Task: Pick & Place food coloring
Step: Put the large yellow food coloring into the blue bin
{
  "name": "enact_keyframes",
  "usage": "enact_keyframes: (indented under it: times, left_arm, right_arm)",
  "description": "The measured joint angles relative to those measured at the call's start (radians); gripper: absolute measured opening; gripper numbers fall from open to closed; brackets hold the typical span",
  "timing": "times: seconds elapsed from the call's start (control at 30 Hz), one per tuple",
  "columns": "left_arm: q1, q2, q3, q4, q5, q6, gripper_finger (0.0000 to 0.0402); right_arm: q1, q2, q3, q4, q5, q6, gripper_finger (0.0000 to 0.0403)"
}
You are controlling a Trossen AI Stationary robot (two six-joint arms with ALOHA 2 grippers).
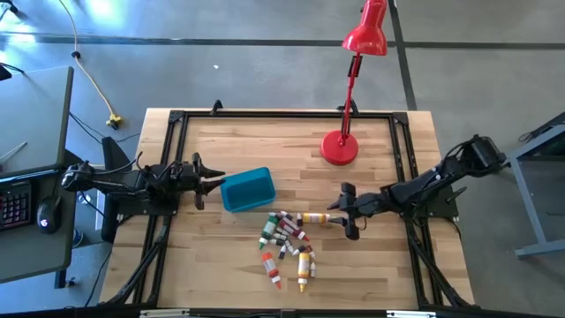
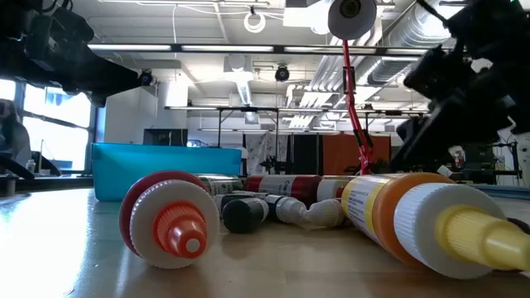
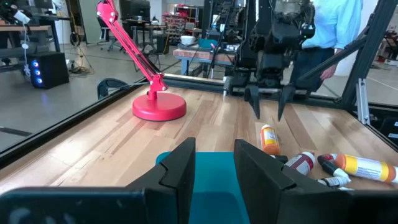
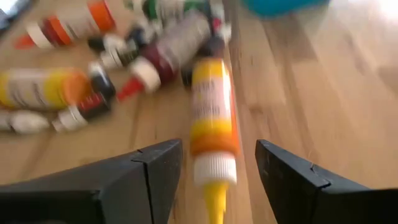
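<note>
Several food coloring bottles (image 1: 284, 233) lie on their sides in a loose pile at mid-table, right of a teal tub (image 1: 247, 189). One yellow-and-orange bottle (image 4: 211, 118) lies apart at the pile's right, its yellow tip pointing at my right gripper (image 4: 217, 149). That gripper is open and tipped down, with one finger on each side of the bottle's cap end and no contact showing. My left gripper (image 1: 210, 181) waits level just left of the tub, open and holding nothing. In the low view a red-capped bottle (image 2: 170, 219) and a yellow-capped one (image 2: 422, 219) lie nearest.
A red desk lamp (image 1: 340, 147) stands on its round base right of centre toward the far edge, its head reaching beyond the table. Black frame rails (image 1: 177, 119) run around the tabletop. A person (image 3: 336, 25) stands beyond the table behind my right arm. Bare wood lies along the near edge.
</note>
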Motion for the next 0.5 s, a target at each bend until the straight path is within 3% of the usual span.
enact_keyframes:
  times: [0.5]
  left_arm:
    - [0.000,0.000,0.000,0.000,-0.002,0.000,0.0107]
  right_arm:
    - [0.002,0.151,0.002,0.021,-0.002,0.024,0.0199]
